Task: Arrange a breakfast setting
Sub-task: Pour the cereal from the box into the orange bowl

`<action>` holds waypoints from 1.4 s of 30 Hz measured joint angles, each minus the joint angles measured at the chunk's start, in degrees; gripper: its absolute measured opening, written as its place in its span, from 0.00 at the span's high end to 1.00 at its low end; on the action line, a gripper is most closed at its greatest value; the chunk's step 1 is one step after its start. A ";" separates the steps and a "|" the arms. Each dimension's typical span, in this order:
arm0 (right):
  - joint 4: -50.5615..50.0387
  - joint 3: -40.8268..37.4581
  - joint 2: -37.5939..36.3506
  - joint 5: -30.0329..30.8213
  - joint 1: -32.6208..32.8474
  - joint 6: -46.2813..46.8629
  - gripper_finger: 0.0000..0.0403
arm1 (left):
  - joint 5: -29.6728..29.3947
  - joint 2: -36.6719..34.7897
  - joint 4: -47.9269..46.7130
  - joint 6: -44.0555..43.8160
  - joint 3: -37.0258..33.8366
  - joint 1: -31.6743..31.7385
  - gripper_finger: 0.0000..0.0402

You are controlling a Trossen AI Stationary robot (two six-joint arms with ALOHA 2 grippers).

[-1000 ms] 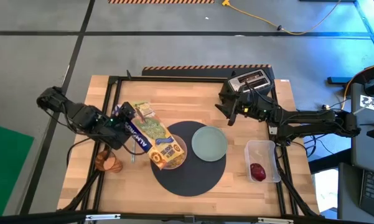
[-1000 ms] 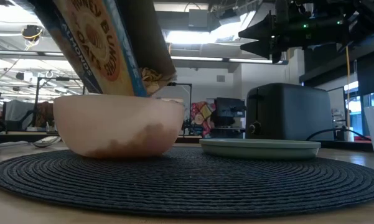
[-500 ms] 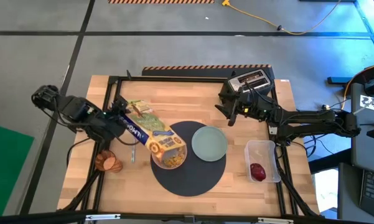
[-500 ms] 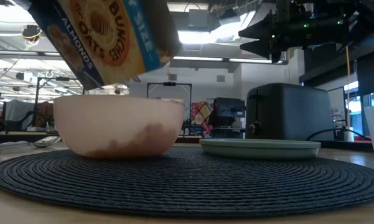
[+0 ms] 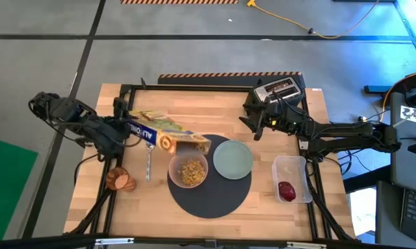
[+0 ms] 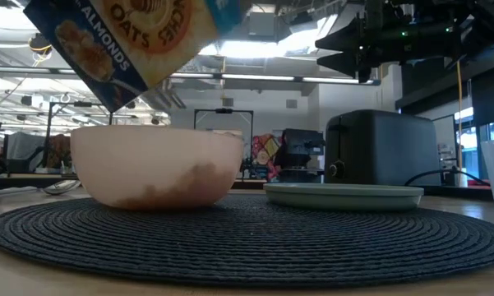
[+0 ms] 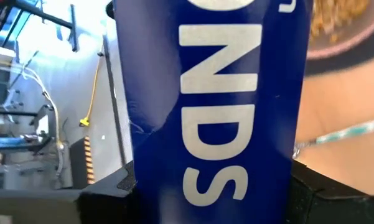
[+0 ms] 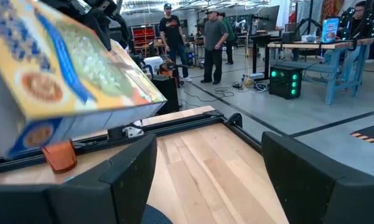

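My left gripper (image 5: 122,128) is shut on the blue-and-yellow cereal box (image 5: 167,133), held nearly level above the table, its open end (image 5: 202,144) just beyond the far rim of the pink bowl (image 5: 188,171). The bowl holds cereal and stands on the round dark mat (image 5: 211,200) beside the pale green plate (image 5: 233,159). The spoon (image 5: 147,164) lies on the table left of the mat. The amber cup (image 5: 118,179) stands near the left front. The red fruit (image 5: 286,190) lies in a clear tub. My right gripper (image 5: 253,126) is open and empty by the toaster (image 5: 280,88). My left gripper pinches the cereal box near its closed end between its two fingers (image 7: 106,193), one on each side of the blue narrow side (image 7: 174,180). The fingers come slanting down from the table's left, along the box. The box is lifted clear.
The black toaster stands at the far right of the table, right behind my right gripper. The clear tub (image 5: 292,178) sits at the right edge. Bare wood lies between the mat and the table's far edge. People stand in the room beyond (image 8: 211,40).
My left gripper has drawn back toward the table's left and far edges and has tipped the cereal box up from a steep downward pour to nearly level. The box's open end has come off the bowl, which now shows its cereal.
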 joint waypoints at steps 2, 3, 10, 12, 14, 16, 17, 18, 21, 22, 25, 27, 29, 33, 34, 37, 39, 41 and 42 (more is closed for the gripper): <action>0.02 0.00 0.00 -0.19 0.00 0.00 0.31 | -0.16 -1.16 1.69 -1.98 0.00 0.02 0.46; 0.02 0.00 0.00 -0.21 0.00 0.00 0.31 | -0.46 -1.68 2.61 -2.87 0.00 0.00 0.46; 0.04 0.00 0.00 -2.21 0.00 0.00 0.31 | -4.57 -5.15 7.33 -7.21 -0.08 0.00 0.46; 0.04 0.00 0.00 -3.29 0.00 0.00 0.31 | -6.29 -6.30 9.00 -8.29 -1.35 0.00 0.46; 0.07 0.00 0.00 -4.17 0.00 -0.01 0.31 | -7.58 -8.15 11.82 -9.31 -4.04 0.00 0.46; 0.16 0.00 0.00 -4.98 0.00 -0.02 0.31 | -8.64 -10.27 15.54 -9.80 -7.81 0.00 0.46; 0.20 0.00 0.00 -5.42 0.00 -0.03 0.31 | -9.28 -11.42 17.55 -9.99 -10.06 0.00 0.46; 0.18 0.00 0.00 -5.84 0.00 -0.04 0.31 | -9.98 -12.65 19.93 -10.09 -12.48 0.00 0.46; 0.16 0.00 0.00 -7.21 0.00 -0.04 0.31 | -12.51 -16.07 29.02 -10.17 -19.81 0.00 0.46; 0.12 0.00 0.00 -7.56 0.00 -0.04 0.31 | -13.71 -17.14 32.33 -10.05 -22.09 0.00 0.46; 0.02 0.00 0.00 -8.32 0.00 -0.04 0.31 | -17.42 -19.83 41.89 -8.67 -28.15 0.00 0.46; 0.02 0.00 0.00 -8.86 0.00 -0.02 0.31 | -20.54 -21.23 47.20 -8.65 -31.41 -0.03 0.46; 0.00 0.00 0.00 -9.29 -0.02 -0.02 0.31 | -23.03 -22.46 52.08 -8.54 -34.43 -0.01 0.46; -0.03 0.00 0.00 -9.72 -0.02 -0.02 0.31 | -26.66 -24.15 60.41 -9.26 -39.81 0.00 0.46; -0.02 0.00 0.00 -9.72 -0.02 -0.02 0.31 | -27.41 -24.37 62.74 -9.49 -41.17 0.00 0.46; -0.02 0.00 0.00 -9.70 -0.02 -0.04 0.31 | -29.43 -24.46 70.93 -9.46 -44.88 0.00 0.46; -0.02 0.00 0.00 -9.72 -0.02 -0.04 0.31 | -30.78 -24.46 75.68 -9.48 -47.07 0.05 0.46; -0.04 0.00 0.00 -9.84 -0.02 -0.04 0.31 | -31.93 -24.40 80.27 -9.53 -49.39 0.55 0.46; -0.04 0.00 0.00 -10.22 -0.02 -0.04 0.31 | -32.53 -24.31 82.56 -9.56 -50.64 0.93 0.46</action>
